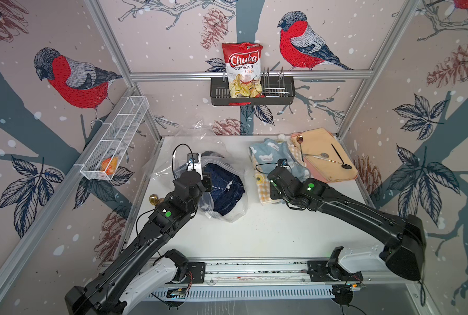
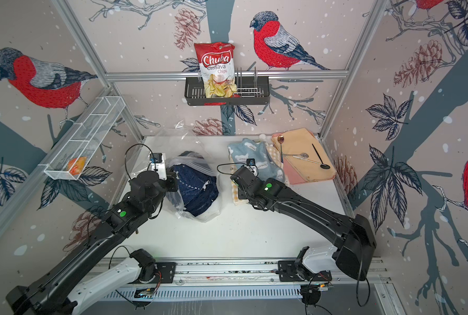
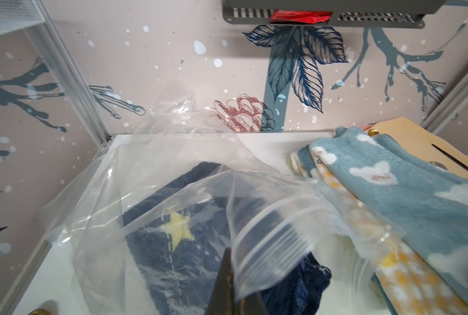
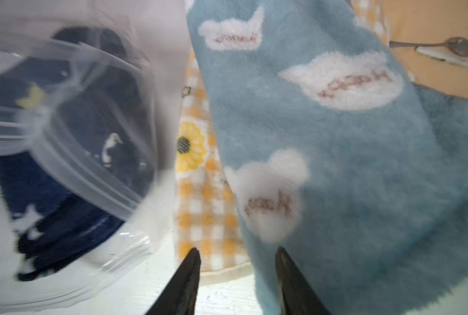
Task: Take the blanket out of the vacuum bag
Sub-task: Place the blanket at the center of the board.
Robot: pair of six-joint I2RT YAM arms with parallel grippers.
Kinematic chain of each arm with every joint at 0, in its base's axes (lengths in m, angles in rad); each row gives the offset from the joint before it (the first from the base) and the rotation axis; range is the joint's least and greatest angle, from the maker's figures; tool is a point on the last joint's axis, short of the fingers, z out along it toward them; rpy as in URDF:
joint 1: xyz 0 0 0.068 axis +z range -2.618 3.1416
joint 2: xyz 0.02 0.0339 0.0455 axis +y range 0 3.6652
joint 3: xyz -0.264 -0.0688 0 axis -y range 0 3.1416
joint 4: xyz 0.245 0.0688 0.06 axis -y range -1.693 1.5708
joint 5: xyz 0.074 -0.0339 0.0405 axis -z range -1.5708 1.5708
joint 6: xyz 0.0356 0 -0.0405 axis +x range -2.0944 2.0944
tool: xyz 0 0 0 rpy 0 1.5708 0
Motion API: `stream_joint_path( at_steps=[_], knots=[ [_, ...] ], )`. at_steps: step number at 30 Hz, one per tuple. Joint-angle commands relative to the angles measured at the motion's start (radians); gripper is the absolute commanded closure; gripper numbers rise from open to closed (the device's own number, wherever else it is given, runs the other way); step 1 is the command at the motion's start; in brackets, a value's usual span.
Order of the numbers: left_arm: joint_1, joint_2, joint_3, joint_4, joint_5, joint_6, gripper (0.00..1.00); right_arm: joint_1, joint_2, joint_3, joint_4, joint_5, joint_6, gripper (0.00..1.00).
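Clear plastic forms the bag (image 1: 164,167), which lies crumpled on the left part of the table (image 1: 254,234). Its far end rises against the back wall. The blanket (image 1: 225,191), navy with pale stars, sits inside the bag. In the left wrist view, one yellow star shows through the plastic.

1. My left hand (image 3: 231,283) is closed on the ribbed zip strip at the bag's mouth. The strip stands up from my fingers, lifted off the blanket. In both top views this hand sits at the left edge of the blanket.
2. My right hand (image 4: 237,272) holds nothing, and its jaws stand partly apart. It hovers well above the table at the near edge of a blue cloth (image 4: 363,163) with white clouds. This cloth lies over a checked cloth (image 4: 205,207) in yellow and white. The bag's open mouth is just beside this hand, and the blanket is visible through it.

Other items:
- A peach cloth (image 1: 324,146) at the far right of the table carries several spoons (image 1: 320,156).
- A black basket (image 1: 219,92) on the back wall holds a bag of chips (image 1: 243,65).
- A white wire basket (image 1: 112,144) hangs on the left wall.
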Motion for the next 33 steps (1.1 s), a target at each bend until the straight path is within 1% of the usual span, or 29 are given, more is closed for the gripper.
stream_joint_path(
  at_steps=[1, 2, 7, 9, 10, 12, 13, 15, 16, 18, 19, 21, 23, 28, 30, 33],
  knots=[
    [0.006, -0.008, -0.006, 0.044, -0.06, -0.012, 1.0, 0.0, 0.049, 0.006, -0.014, 0.148, -0.089, 0.42],
    [0.006, -0.006, -0.006, 0.043, -0.057, -0.011, 1.0, -0.003, 0.068, 0.008, -0.017, 0.161, -0.097, 0.39],
    [0.005, -0.001, -0.009, 0.052, -0.03, -0.006, 1.0, -0.008, 0.148, -0.007, -0.005, 0.174, -0.132, 0.32],
    [0.006, 0.001, -0.01, 0.053, -0.021, -0.002, 1.0, -0.012, 0.166, -0.016, 0.003, 0.192, -0.135, 0.31],
    [0.005, 0.001, -0.01, 0.055, -0.02, -0.001, 1.0, -0.02, 0.168, -0.02, 0.008, 0.202, -0.132, 0.33],
    [0.006, 0.0, -0.011, 0.057, -0.014, -0.001, 1.0, -0.04, 0.174, -0.028, 0.025, 0.19, -0.13, 0.39],
    [0.006, -0.002, -0.012, 0.059, -0.011, 0.001, 1.0, -0.047, 0.173, -0.036, 0.04, 0.183, -0.135, 0.46],
    [0.005, -0.001, -0.014, 0.061, -0.006, 0.001, 1.0, -0.056, 0.182, -0.039, 0.048, 0.187, -0.139, 0.54],
    [0.006, 0.0, -0.014, 0.062, -0.003, 0.004, 1.0, -0.058, 0.188, -0.04, 0.053, 0.186, -0.145, 0.62],
    [0.005, 0.002, -0.014, 0.063, 0.0, 0.004, 1.0, -0.058, 0.185, -0.033, 0.05, 0.199, -0.142, 0.82],
    [0.006, 0.001, -0.014, 0.064, 0.003, 0.003, 1.0, -0.055, 0.174, -0.029, 0.05, 0.193, -0.143, 0.89],
    [0.006, 0.003, -0.015, 0.064, 0.004, 0.003, 1.0, -0.053, 0.144, -0.022, 0.059, 0.168, -0.152, 0.99],
    [0.006, 0.003, -0.014, 0.065, 0.006, 0.005, 1.0, -0.053, 0.106, -0.013, 0.07, 0.137, -0.164, 1.0],
    [0.005, 0.004, -0.015, 0.066, 0.019, 0.005, 1.0, -0.049, 0.01, 0.028, 0.118, -0.037, -0.2, 1.0],
    [0.006, 0.004, -0.013, 0.065, 0.023, 0.004, 1.0, -0.049, -0.005, 0.032, 0.145, -0.103, -0.209, 1.0],
    [0.005, 0.003, -0.015, 0.067, 0.025, 0.003, 1.0, -0.053, 0.013, 0.049, 0.169, -0.19, -0.203, 1.0]
  ],
)
